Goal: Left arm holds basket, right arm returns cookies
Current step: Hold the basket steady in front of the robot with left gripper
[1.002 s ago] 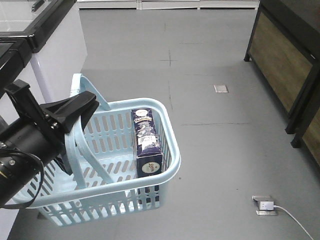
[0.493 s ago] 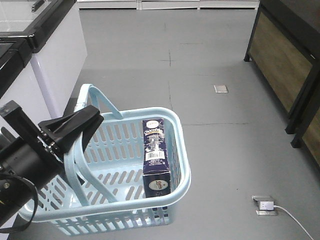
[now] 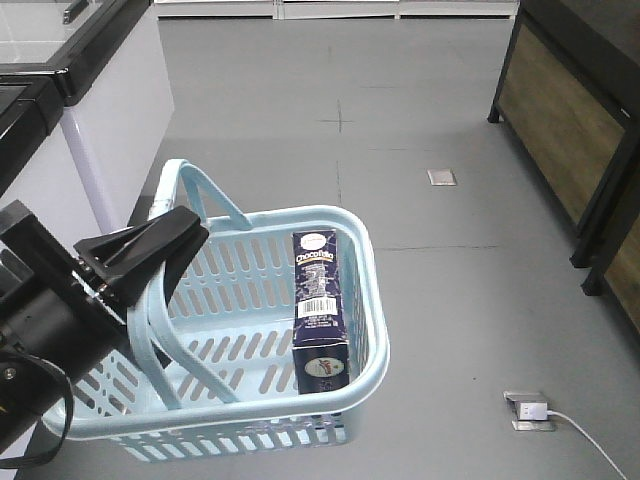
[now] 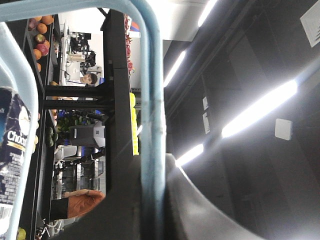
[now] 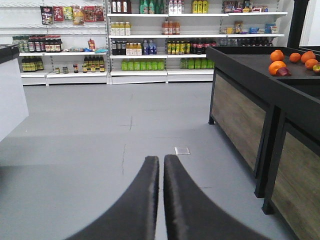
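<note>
Now the left hand (image 3: 178, 243) clamps the slotted blue basket (image 3: 372, 300) holding navy, barcoded cookies (image 3: 318, 300); right hand (image 5: 161, 160) pressed together.

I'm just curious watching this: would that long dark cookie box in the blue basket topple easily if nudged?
Probably not. The cookie box is long and narrow and seems to lie on its long side, so it likely won't tip readily. It looks like stiff cardboard, probably light. The basket wall close beside it might catch it.
</note>
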{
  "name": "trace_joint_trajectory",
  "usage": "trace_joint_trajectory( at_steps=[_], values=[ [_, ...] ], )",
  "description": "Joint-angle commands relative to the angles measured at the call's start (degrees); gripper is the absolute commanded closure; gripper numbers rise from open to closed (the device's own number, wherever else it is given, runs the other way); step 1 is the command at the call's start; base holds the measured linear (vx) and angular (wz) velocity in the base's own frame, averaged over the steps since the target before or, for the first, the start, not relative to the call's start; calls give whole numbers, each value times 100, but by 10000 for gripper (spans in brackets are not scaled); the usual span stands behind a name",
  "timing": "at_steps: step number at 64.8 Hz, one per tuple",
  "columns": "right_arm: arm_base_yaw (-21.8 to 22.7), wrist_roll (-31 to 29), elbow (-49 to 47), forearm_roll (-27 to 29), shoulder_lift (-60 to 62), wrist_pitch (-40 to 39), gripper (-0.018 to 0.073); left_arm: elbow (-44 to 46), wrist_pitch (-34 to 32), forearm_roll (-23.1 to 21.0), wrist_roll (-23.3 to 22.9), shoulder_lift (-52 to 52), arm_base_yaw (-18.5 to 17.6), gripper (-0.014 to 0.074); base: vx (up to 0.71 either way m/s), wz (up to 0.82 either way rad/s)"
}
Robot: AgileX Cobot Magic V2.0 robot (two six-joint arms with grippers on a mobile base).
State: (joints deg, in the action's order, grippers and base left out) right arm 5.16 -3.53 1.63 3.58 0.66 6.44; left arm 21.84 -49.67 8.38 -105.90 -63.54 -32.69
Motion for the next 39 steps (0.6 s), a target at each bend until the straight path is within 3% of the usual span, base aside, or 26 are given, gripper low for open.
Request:
trace_joint_trajectory(
  at_steps=[1,39],
  values=[
    [3,-50,100,-20,72,-391,565,178,-803,-88,-38,176,-45,599,0,0],
    [3,-50,100,-20,72,-391,565,178,-758,-71,-26,160,-39,599,0,0]
  ],
)
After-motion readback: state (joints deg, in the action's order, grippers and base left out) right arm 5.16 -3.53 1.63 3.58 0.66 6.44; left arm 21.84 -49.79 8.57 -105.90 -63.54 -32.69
